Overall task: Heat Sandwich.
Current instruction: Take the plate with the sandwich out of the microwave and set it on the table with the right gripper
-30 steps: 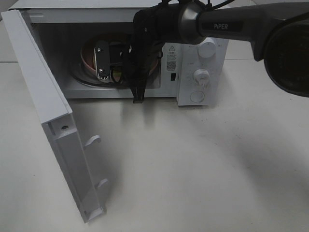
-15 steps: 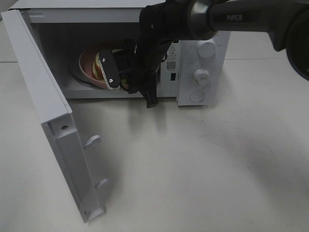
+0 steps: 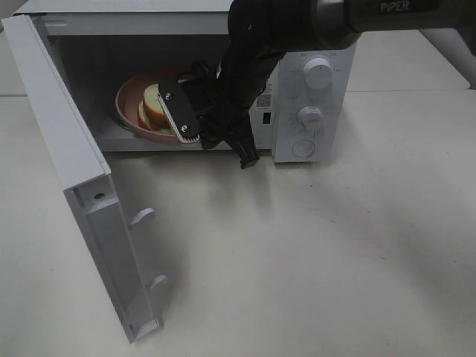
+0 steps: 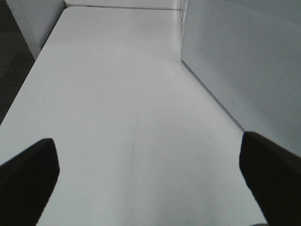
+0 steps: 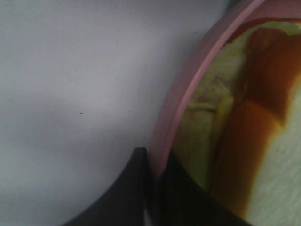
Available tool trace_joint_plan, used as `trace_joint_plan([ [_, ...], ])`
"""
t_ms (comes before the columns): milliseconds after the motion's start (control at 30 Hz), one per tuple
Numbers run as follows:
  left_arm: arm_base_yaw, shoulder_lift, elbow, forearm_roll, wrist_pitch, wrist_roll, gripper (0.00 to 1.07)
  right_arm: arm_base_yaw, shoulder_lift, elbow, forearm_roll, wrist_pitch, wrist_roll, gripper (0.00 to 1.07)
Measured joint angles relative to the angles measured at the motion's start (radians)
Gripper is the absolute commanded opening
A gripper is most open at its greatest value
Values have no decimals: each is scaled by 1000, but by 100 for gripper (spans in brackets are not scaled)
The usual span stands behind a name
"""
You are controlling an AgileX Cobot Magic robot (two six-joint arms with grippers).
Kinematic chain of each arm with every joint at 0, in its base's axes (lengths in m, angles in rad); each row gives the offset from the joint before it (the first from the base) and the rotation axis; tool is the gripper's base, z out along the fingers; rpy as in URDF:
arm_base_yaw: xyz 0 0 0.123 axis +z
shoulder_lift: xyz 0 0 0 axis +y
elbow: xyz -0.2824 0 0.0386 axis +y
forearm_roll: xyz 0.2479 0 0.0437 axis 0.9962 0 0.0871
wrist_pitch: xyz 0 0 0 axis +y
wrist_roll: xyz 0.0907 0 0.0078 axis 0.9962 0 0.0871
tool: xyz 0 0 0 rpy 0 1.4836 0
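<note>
The sandwich [image 3: 154, 106] lies on a round pink plate [image 3: 125, 111] inside the open microwave [image 3: 327, 44], toward the left of the cavity. My right gripper [image 3: 181, 119] reaches into the opening from the upper right and is shut on the plate's rim. In the right wrist view its dark fingers [image 5: 136, 188] pinch the pink rim [image 5: 188, 103], with the sandwich [image 5: 244, 141] and its tan crust and pale green filling just beyond. My left gripper [image 4: 150, 179] hangs open over bare white table [image 4: 117, 94], holding nothing. It does not show in the high view.
The microwave door [image 3: 67, 163] stands swung out to the front left, with two latch hooks [image 3: 141, 217] sticking out. The control panel with its knobs [image 3: 311, 117] is right of the opening. A perforated white panel [image 4: 244, 61] stands beside my left gripper.
My right gripper has shifted the plate toward the left front of the cavity, so the sandwich now shows. The arm has swung up and right. The left gripper is unchanged.
</note>
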State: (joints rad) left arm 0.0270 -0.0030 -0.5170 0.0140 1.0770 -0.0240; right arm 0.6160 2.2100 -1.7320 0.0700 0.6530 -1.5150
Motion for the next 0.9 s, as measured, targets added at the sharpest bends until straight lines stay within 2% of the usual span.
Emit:
trace_joint_plan([
  [433,0,0,0,0,0,0,100,1,-131,141,49,16,-110,0],
  [900,0,0,0,0,0,0,100,23,-305,348,50,40,-130,0],
])
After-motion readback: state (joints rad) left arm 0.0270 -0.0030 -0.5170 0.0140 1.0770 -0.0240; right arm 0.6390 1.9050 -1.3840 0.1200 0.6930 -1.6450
